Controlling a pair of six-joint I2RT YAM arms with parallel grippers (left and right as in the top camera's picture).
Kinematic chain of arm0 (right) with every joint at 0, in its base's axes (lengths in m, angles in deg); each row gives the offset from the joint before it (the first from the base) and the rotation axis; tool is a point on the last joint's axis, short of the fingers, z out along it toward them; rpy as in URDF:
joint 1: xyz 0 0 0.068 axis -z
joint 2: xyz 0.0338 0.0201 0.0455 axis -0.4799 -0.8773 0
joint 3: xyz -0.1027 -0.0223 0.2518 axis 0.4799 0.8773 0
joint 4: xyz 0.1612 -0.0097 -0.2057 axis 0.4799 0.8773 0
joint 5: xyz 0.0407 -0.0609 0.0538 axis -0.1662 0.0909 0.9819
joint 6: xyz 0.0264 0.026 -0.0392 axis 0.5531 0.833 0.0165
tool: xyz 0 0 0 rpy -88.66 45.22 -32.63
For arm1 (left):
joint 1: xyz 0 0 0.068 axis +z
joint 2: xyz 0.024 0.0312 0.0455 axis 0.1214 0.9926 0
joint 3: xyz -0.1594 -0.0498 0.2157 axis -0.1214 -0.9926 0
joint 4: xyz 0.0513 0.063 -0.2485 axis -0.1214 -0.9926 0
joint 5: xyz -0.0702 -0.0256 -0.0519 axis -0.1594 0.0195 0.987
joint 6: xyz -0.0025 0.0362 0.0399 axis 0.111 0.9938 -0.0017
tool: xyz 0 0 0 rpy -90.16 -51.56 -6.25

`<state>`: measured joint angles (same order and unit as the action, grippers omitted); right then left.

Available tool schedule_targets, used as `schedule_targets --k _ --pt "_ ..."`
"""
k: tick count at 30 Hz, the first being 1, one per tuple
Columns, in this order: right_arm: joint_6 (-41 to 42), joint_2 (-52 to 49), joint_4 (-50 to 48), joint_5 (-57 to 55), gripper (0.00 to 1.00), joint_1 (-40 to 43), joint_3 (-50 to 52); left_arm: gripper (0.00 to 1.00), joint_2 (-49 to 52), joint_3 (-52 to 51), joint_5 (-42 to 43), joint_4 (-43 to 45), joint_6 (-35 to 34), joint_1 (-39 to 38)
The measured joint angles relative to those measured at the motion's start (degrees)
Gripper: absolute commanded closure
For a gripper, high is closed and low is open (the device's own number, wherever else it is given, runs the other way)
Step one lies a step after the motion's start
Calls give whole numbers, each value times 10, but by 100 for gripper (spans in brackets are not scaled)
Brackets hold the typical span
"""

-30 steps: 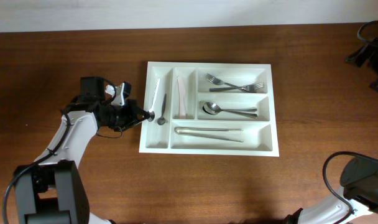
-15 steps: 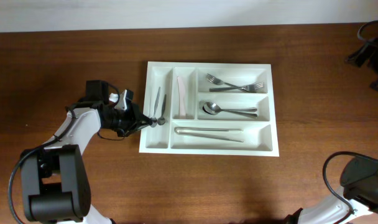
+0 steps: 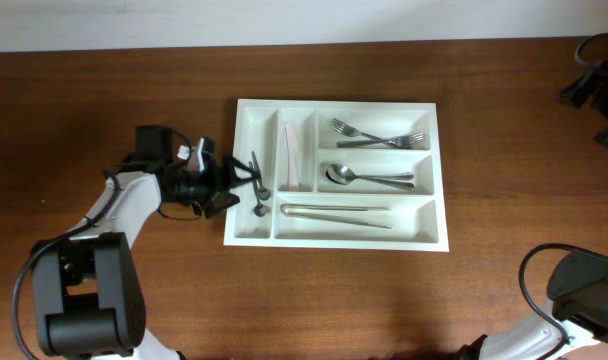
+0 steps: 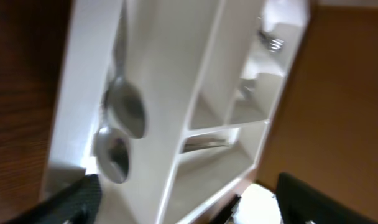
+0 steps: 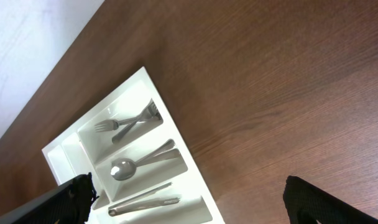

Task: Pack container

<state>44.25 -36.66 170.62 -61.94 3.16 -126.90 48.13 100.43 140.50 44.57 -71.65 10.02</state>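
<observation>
The container (image 3: 334,244) is a white cutlery tray at the table's middle. My left gripper (image 3: 246,178) stands open over its leftmost narrow compartment, fingers spread and holding nothing. In the left wrist view, two small spoons (image 4: 128,112) lie in that compartment of the container (image 4: 176,74), just ahead of my open left gripper (image 4: 195,205). The other compartments hold forks (image 3: 379,135), spoons (image 3: 369,179), tongs (image 3: 334,212) and a pale pink item (image 3: 294,160). My right gripper (image 5: 204,202) is open and empty, high above the table, with the container (image 5: 190,163) off to its left.
Dark equipment (image 3: 594,85) sits at the table's far right corner. The right arm's base (image 3: 584,290) shows at the lower right. Bare brown wood surrounds the tray on all sides.
My left gripper has gone from shut to open and let a small spoon go into the leftmost compartment. The right arm has not moved.
</observation>
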Motion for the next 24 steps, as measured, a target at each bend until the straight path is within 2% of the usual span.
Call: schedule_targets --k 6,12,14,18,21,24 --pt "0 0 0 0 1 0 0 1 -5 61 70 0 17 54" --pt "0 0 0 0 1 0 0 1 -60 126 48 -25 57 118" --pt "0 0 0 0 1 0 0 1 -91 148 -3 -61 83 139" --pt "0 0 0 0 1 0 0 1 -152 188 -185 -128 147 159" --pt "0 0 0 0 1 0 0 1 -189 205 -346 -147 196 155" --pt "0 0 0 0 1 0 0 1 -207 212 -450 -150 241 151"
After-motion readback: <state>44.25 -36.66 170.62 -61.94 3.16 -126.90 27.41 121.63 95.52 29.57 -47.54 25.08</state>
